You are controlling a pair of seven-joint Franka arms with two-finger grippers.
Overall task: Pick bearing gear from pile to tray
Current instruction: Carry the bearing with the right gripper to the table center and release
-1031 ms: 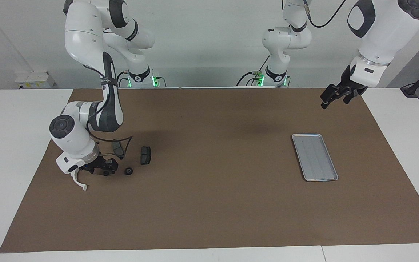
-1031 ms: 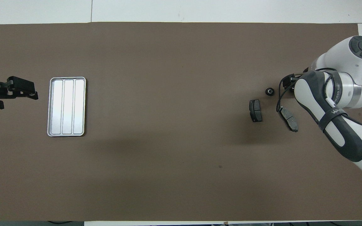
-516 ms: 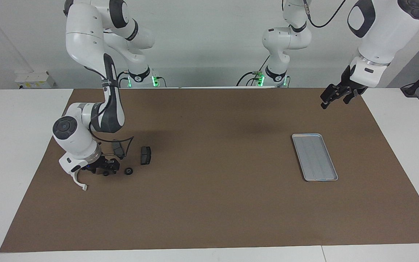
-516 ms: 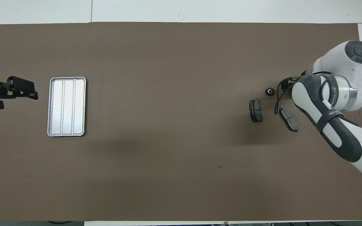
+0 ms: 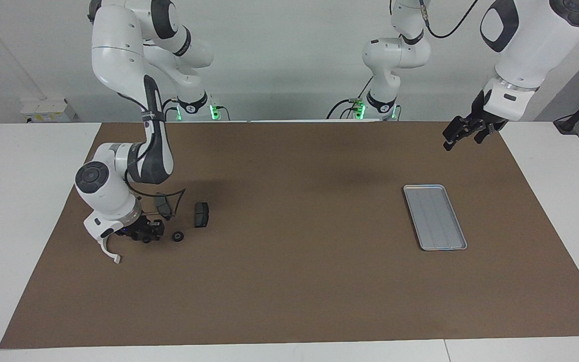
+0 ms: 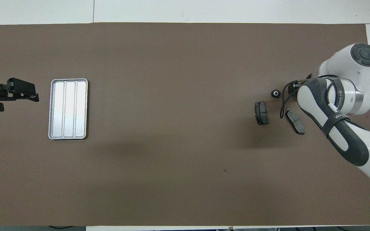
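Note:
The pile lies toward the right arm's end of the table: two dark grey brake-pad plates (image 5: 201,214) (image 5: 163,205), a small black round piece (image 5: 178,236) and a white semicircular bracket (image 5: 110,250). My right gripper (image 5: 146,236) is down at the pile, at a second small black round piece (image 5: 146,240), between the bracket and the first round piece. In the overhead view the right arm (image 6: 332,106) hides this gripper and the bracket. The silver-grey tray (image 5: 435,216) lies toward the left arm's end, with nothing in it. My left gripper (image 5: 463,137) waits open in the air beside the tray.
A brown mat (image 5: 294,281) covers the table. A black cable (image 5: 174,193) loops from the right wrist beside the plate nearest the arm. White table shows beside the mat at both ends.
The right arm's wrist has shifted slightly toward the robots while its gripper stays down at the pile. The left arm, the tray and the loose parts have not moved.

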